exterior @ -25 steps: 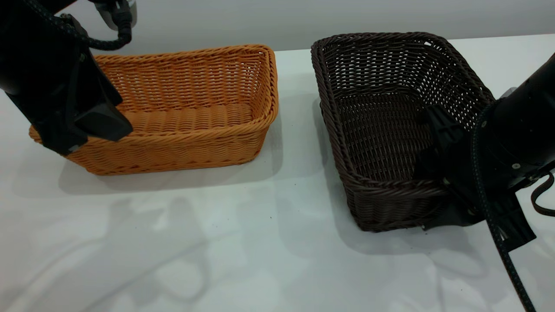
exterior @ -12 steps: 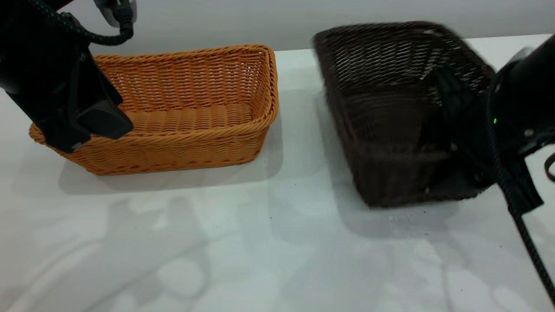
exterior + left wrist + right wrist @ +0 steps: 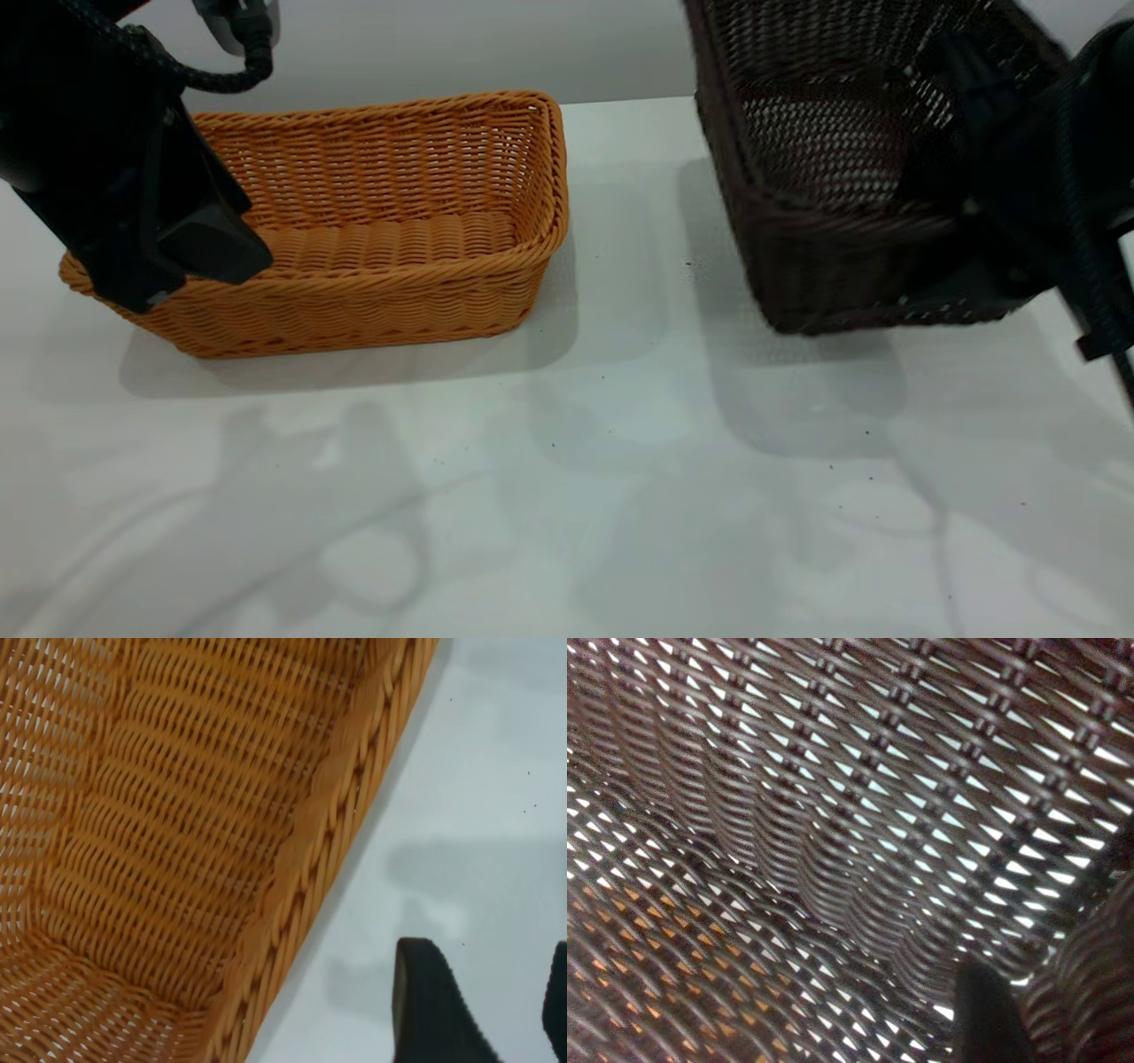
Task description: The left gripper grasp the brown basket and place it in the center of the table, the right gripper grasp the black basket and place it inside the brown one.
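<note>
The right tool is carrying the black basket, clamped on its near right wall with one finger inside the weave, and the basket is hanging clear of the counter over its own shadow, so the step in hand looks like the transfer toward the brown basket. That one is sitting flat on the counter at the left, apart from the dark one. The left tool is poised at its left end; in the left wrist view its fingers are standing apart beside the rim, gripping nothing. The next move is calling for a sideways carry, squaring the dark basket over the tan opening, then lowering. I am counting two baskets, one of each colour, and two tools.
</note>
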Tool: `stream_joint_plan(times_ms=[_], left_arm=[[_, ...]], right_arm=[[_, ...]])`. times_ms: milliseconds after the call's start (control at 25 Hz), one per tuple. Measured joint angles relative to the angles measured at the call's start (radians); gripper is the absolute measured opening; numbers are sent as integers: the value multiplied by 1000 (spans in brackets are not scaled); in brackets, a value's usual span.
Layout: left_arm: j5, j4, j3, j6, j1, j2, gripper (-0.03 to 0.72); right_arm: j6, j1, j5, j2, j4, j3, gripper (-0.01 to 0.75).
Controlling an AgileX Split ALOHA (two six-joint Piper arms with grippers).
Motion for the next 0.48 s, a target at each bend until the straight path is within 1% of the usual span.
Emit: stream_joint_plan(times_ms=[240,320,480], left_arm=[[0,0,0,0,0,0,292],[-1,0,1,0,0,0,292],[-3,0,1,0,0,18,292]], right_arm=[[-3,-77,66,-36,-141,-1,297],[2,-103,105,-36,-204,-1,297],[0,-137,125,-36,-295,-1,297]])
